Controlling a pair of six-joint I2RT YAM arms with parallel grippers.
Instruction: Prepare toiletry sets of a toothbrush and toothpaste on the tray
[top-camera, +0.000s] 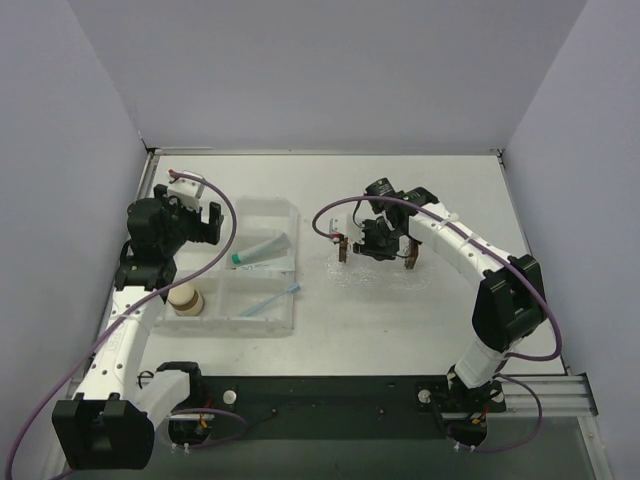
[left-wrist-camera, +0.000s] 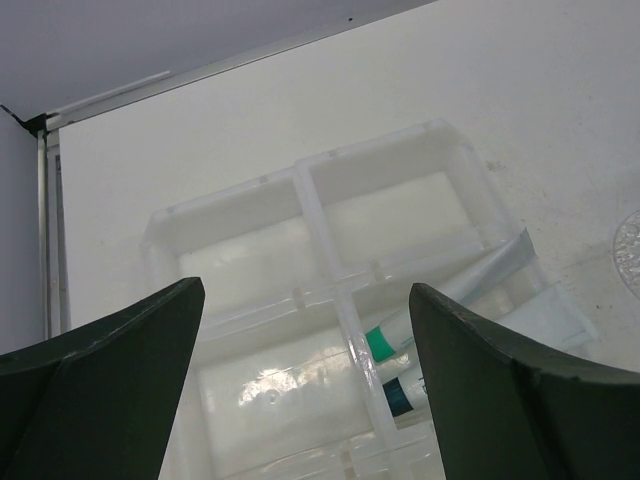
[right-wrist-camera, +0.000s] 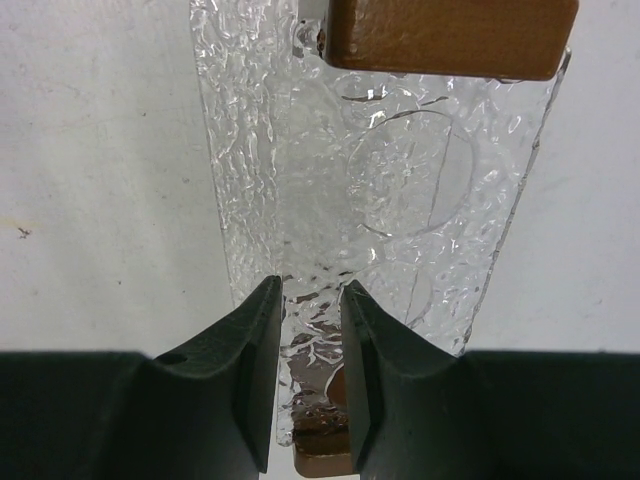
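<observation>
Hanging over the far-left part of the box (top-camera: 250, 318), the left gripper (left-wrist-camera: 305, 290) has its jaws spread wide and holds nothing. A beige jar (top-camera: 186, 298) stands in the box's near-left compartment. The far compartments look bare in the left wrist view. The toothpaste (top-camera: 262, 250) lies slantwise in a middle compartment on the right side, teal cap toward the near left; the left wrist view shows what looks like a second, darker cap just beside it. The toothbrush (top-camera: 272, 300) lies slantwise in the near-right compartment. To the right, apart from the box, the right gripper (right-wrist-camera: 310, 285) has its jaws nearly together, pinching the edge of the tray (right-wrist-camera: 400, 200). Nothing lies in the tray. A brown block (right-wrist-camera: 440, 35) sits at its left end, and another at the right end. Whether the tray rests on the table (top-camera: 420, 180) or is raised, I cannot tell.
</observation>
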